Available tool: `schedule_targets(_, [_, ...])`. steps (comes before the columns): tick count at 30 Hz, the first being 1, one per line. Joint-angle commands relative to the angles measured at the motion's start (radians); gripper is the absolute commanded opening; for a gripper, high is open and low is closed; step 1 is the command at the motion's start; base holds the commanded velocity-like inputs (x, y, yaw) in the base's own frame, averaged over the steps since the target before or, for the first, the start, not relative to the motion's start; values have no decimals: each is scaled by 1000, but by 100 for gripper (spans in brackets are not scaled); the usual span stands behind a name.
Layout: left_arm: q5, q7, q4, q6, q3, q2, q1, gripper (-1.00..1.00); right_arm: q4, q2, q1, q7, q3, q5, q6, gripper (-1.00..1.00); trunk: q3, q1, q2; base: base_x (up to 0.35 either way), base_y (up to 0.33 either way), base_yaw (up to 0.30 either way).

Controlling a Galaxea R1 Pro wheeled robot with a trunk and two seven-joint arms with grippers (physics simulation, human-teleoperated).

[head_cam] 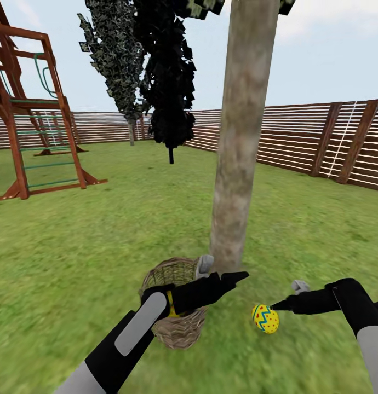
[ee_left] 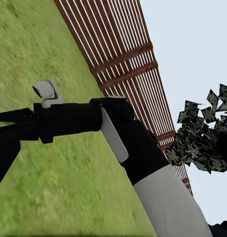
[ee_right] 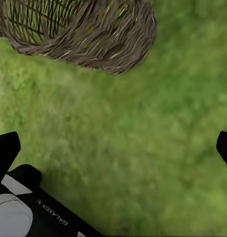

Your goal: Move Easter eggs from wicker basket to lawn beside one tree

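One egg lies on the lawn in the lower right of the head view, yellow with a blue-green zigzag band and small red dots, just beside the foot of the tree and near the basket. The basket, round and of open brown-grey wicker, sits at lower centre close to the trunk; a sliver of yellow shows inside it behind the left arm, and I cannot tell how many eggs that is, so I count one egg for certain. The trunk is thick, straight and mottled grey-beige, running out of the top of the frame. The left claw reaches across above the basket with its dark tip pointing toward the trunk; whether it is parted or closed I cannot tell. The right claw hangs just beside the egg, its tip near the shell, and in the right wrist view its two fingers stand wide apart with only grass between them and the basket's wall beyond. Two dark conifers stand in the upper left centre, one play set at far left, and a slatted fence runs along the back.
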Motion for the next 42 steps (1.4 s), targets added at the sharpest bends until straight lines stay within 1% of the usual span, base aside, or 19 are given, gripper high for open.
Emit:
schedule_targets(1, [2,-2,1,4,1,0,0,100,-1,1,-1,6,-5,8,-17,100,-1,0,0,0,343,-13])
schedule_targets(2, [2,-2,1,4,9,1,0,100,-5,2,-1,-8,-5,6,-50,100,-1,0,0,0,343,-6])
schedule_targets(4, [2,-2,0,6,26,1,0,100,-12,3,-1,-35,-5,5,-64,100,-1,0,0,0,343,-3])
schedule_targets(8, [2,0,-1,13,67,3,-1,100,-30,7,-2,-84,-2,3,-69,100,-1,0,0,0,343,-1])
schedule_targets(10, [2,0,-2,14,76,7,-1,100,-66,21,-3,-92,-2,3,-63,100,-1,0,0,0,343,0])
schedule_targets(12, [2,0,-5,14,82,28,-1,100,-184,54,-3,-100,-2,12,0,100,-1,0,0,0,343,0])
schedule_targets(14, [2,-1,-8,14,87,33,-1,100,-239,72,-4,-107,-1,16,46,100,-1,0,0,0,343,0])
schedule_targets(15, [2,-1,-7,14,97,35,-1,100,-293,91,-3,-123,0,25,88,100,-1,0,0,13,337,0])
schedule_targets(17, [2,-1,-7,14,108,37,-1,100,-367,129,-3,-157,1,57,138,100,-1,0,0,49,321,0])
schedule_targets(18, [2,-1,-7,14,113,39,0,100,-408,156,-3,-168,1,85,163,100,-1,0,0,72,313,0])
schedule_targets(19, [2,-1,-7,14,115,39,-1,100,-435,173,-3,-172,1,107,178,100,-1,0,0,81,310,0])
schedule_targets(21, [2,-1,-7,14,118,47,-1,100,-508,220,-3,-177,1,194,228,100,-1,0,0,91,307,0])
schedule_targets(24, [2,-1,-8,13,119,57,-1,100,-550,268,-3,-179,1,275,248,100,-1,0,0,108,293,2])
schedule_targets(29, [2,-1,-6,11,132,60,-1,100,-575,338,-3,-179,1,386,257,100,-1,0,0,108,153,115])
schedule_targets(31, [1,-1,-4,11,136,61,-1,100,-577,373,-3,-179,1,428,258,100,-1,0,0,21,24,225])
schedule_targets(35, [1,-1,-4,11,138,61,-1,100,-573,406,-2,-184,1,463,258,100,-1,0,0,74,46,240])
schedule_targets(38, [1,-1,-3,11,138,60,-1,100,-557,432,-1,-186,1,523,259,100,-1,0,0,231,151,213])
schedule_targets(40, [1,-1,-2,11,138,60,-1,100,-542,440,-1,-186,1,552,259,100,-1,0,0,266,192,111])
schedule_targets(42, [1,-1,-2,11,139,60,-1,100,-527,443,-1,-187,1,565,259,100,-1,0,0,276,204,45])
